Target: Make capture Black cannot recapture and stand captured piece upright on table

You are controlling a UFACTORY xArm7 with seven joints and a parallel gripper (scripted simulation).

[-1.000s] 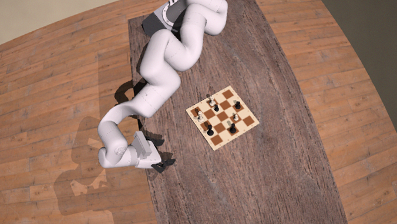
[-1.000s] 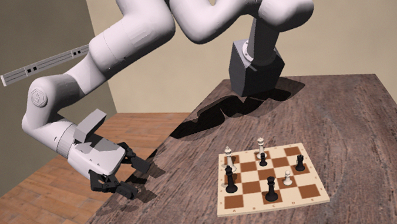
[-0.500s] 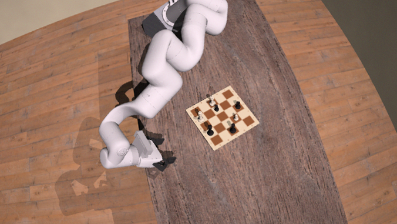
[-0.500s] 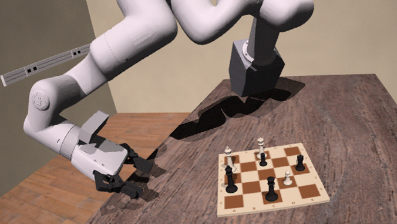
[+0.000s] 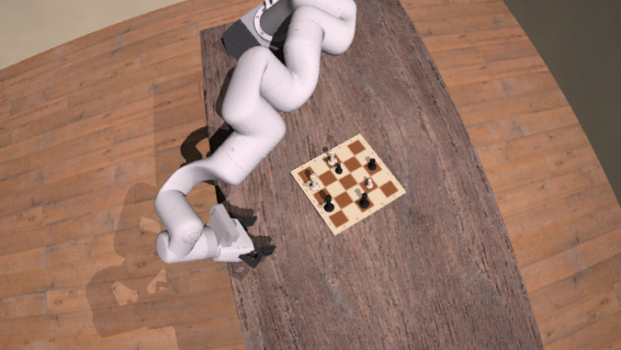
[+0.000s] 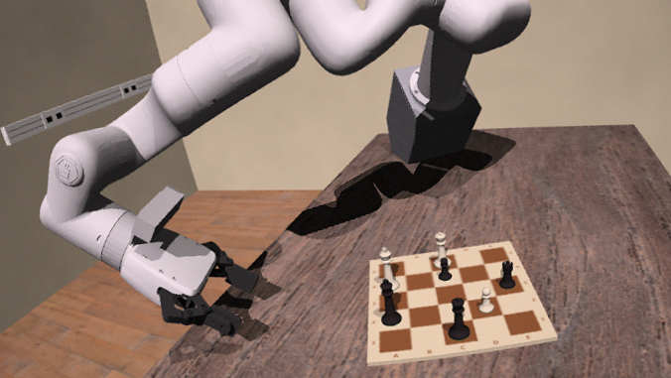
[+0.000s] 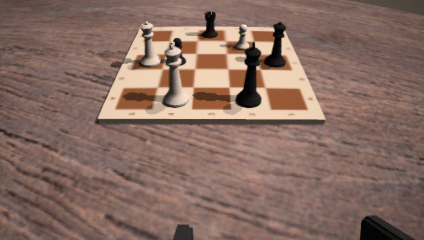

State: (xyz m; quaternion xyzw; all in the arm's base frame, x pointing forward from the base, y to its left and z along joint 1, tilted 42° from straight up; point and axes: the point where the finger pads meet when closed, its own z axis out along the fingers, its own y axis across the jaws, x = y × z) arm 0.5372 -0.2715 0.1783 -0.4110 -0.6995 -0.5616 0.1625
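Observation:
The chessboard [image 5: 371,210] [image 6: 413,355] [image 7: 150,118] bears seven upright pieces. The white king [image 5: 313,182] [image 6: 388,271] [image 7: 175,90] stands on A4, the white queen [image 5: 331,157] [image 6: 441,251] [image 7: 149,50] on C5, the white pawn [image 5: 369,183] [image 6: 486,301] [image 7: 242,39] on D2. The black king [image 5: 328,203] [image 6: 389,306] [image 7: 250,85] stands on A2, the black queen [image 5: 363,199] [image 6: 458,320] [image 7: 276,50] on C1, the black rook [image 5: 372,164] [image 6: 506,276] [image 7: 210,27] on E3, the black pawn [image 5: 338,168] [image 6: 444,270] on C4, partly hidden in the wrist view. My gripper [image 5: 263,232] [image 6: 245,303] is open and empty, tilted beyond the board's A side.
The wooden table [image 5: 392,293] [image 6: 604,242] [image 7: 125,185] lies under the board. My gripper is low over the table's left edge in the top view, with its shadow close by. The arm's base [image 5: 243,34] [image 6: 432,130] stands at the table's far end.

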